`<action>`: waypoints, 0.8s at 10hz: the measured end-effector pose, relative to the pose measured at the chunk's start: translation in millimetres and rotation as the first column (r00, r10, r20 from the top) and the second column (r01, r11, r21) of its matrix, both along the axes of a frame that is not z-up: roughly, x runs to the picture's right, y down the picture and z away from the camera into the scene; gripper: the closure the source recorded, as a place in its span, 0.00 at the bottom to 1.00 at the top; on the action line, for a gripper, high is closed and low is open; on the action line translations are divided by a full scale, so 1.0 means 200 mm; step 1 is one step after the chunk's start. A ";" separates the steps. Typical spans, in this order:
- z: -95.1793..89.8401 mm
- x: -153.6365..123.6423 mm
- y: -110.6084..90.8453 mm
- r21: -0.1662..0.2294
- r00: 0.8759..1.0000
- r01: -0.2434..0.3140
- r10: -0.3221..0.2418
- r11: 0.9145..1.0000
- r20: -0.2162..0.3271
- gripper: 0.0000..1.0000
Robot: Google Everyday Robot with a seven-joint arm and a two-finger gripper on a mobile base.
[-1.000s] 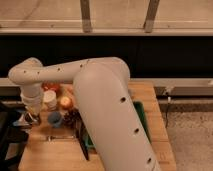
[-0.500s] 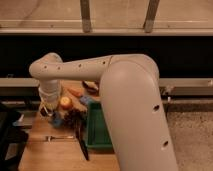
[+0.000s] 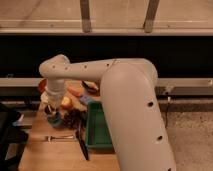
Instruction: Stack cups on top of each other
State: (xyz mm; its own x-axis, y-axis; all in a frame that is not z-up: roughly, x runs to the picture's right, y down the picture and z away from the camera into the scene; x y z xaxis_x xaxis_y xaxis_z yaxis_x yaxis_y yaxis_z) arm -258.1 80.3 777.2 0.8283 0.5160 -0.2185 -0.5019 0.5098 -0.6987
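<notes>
The robot's arm (image 3: 125, 100) is thick and cream-coloured. It comes in from the lower right, crosses the wooden table (image 3: 50, 156) and bends down near the table's left edge. The gripper (image 3: 49, 110) hangs at the end of the arm and points down at the table, close to the left edge and about half way between the front and back edges. The gripper is closed, but I cannot tell whether it holds anything.

The light-blue cup (image 3: 55, 120) stands upright on the table directly under the gripper, a little toward the front. Whether the two touch cannot be seen. The pale shape just above the gripper may be the wrist or the cream-white cup; the two cannot be told apart here.

The red-orange bowl (image 3: 42, 85) is near the back left corner, partly hidden behind the arm. A round yellow-orange item (image 3: 66, 102) lies just beside the gripper on its right, and a longer orange item (image 3: 75, 91) lies behind that one. A green tray (image 3: 97, 131) sits in the middle of the table, partly under the arm. A fork (image 3: 60, 137) lies flat in front of the light-blue cup, and a black utensil (image 3: 82, 146) lies along the tray's left wall.
</notes>
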 end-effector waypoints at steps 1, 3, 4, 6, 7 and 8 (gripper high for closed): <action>0.03 -0.04 0.01 -0.013 1.000 0.006 -0.006 1.000 0.005 0.84; 0.06 -0.05 0.03 -0.030 1.000 0.008 -0.008 1.000 0.005 0.66; 0.07 -0.04 0.05 -0.039 1.000 0.009 -0.009 0.999 -0.001 0.55; 0.07 -0.03 0.08 -0.051 1.000 0.011 -0.011 0.999 -0.010 0.38; 0.07 -0.02 0.09 -0.055 1.000 0.009 -0.010 0.998 -0.015 0.37; 0.08 0.00 0.10 -0.060 1.000 0.006 -0.007 0.998 -0.021 0.37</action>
